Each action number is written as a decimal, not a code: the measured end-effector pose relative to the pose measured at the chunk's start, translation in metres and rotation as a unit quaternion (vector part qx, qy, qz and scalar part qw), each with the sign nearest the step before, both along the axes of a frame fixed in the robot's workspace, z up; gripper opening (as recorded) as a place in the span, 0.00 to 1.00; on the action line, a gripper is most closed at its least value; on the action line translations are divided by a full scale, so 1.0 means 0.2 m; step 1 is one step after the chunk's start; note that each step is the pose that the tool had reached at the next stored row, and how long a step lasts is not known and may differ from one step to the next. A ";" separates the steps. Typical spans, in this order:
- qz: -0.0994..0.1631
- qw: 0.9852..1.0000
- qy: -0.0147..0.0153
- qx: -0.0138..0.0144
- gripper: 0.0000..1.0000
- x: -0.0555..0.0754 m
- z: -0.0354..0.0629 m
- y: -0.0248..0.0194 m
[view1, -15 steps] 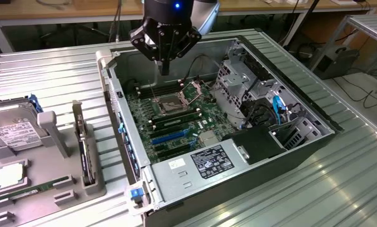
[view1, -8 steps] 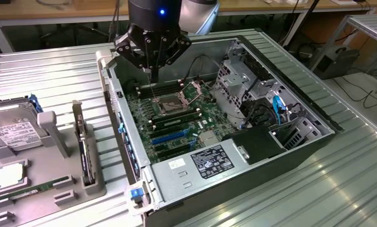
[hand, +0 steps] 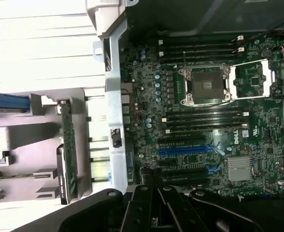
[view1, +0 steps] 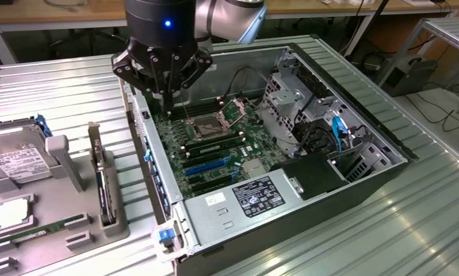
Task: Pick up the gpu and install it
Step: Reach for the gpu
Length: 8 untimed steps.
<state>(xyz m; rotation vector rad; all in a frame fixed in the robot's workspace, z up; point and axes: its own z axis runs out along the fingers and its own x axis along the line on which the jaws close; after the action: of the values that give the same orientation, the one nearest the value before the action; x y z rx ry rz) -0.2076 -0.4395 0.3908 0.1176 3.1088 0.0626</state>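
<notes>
- Exterior view: gpu (view1: 103,190) is a thin, flat, dark card standing on its long edge in a slot of the grey plastic holder (view1: 57,152), at 9 o'clock of the PC case (view1: 383,138), just outside the case wall.
- gpu long axis runs approx 12–6 o'clock. The silver metal bracket strip is at the 12 o'clock end and sticks upright. Flat faces look to 3 and 9.
- Wrist view: gpu (hand: 68,145) shows edge-on as a narrow green-edged strip, parallel to the case's rear wall.
- gripper (view1: 167,98): black, multi-link fingers, clenched, w/ nothing seen between them. It hangs over the 11 o'clock corner of the motherboard (view1: 214,155), apart from the gpu, w/ the case wall between them.
- Wrist view: gripper (hand: 151,198) shows as dark angular links above the motherboard (hand: 200,125).
- Motherboard: green PCB, densely populated. It has a square metal-framed CPU socket (hand: 204,86), dark RAM slots on either side, blue and black expansion slots, and a finned silver heatsink (hand: 238,169).
- Holder also carries 1 boxy silver hard drive (view1: 16,161) w/ a white label, 1 square CPU chip (view1: 11,211) and 1 narrow green memory stick (view1: 38,232).
- Case is at 3 o'clock of the holder, its open side facing up. The boxy metal power supply (view1: 245,201) w/ a label sits at its 6 o'clock end.
- Table (view1: 413,230): ribbed, shiny metal.
- Count: 1 gpu, 1 gripper, 1 case, 1 holder.
</notes>
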 end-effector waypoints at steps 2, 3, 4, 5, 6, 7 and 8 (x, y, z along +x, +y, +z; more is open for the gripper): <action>0.000 1.000 0.000 -0.001 0.11 -0.04 -0.003 -0.011; 0.000 1.000 0.000 -0.001 0.11 -0.06 -0.004 -0.017; 0.000 1.000 0.000 -0.001 0.11 -0.08 -0.006 -0.023; 0.000 1.000 0.000 -0.002 0.11 -0.10 -0.008 -0.029; 0.000 1.000 0.000 -0.002 0.11 -0.12 -0.010 -0.035; 0.000 1.000 0.000 -0.002 0.11 -0.14 -0.011 -0.040; 0.000 1.000 0.000 -0.002 0.11 -0.15 -0.013 -0.046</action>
<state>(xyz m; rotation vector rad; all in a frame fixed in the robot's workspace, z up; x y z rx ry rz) -0.2386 -0.4486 0.3881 0.1175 3.1087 0.0550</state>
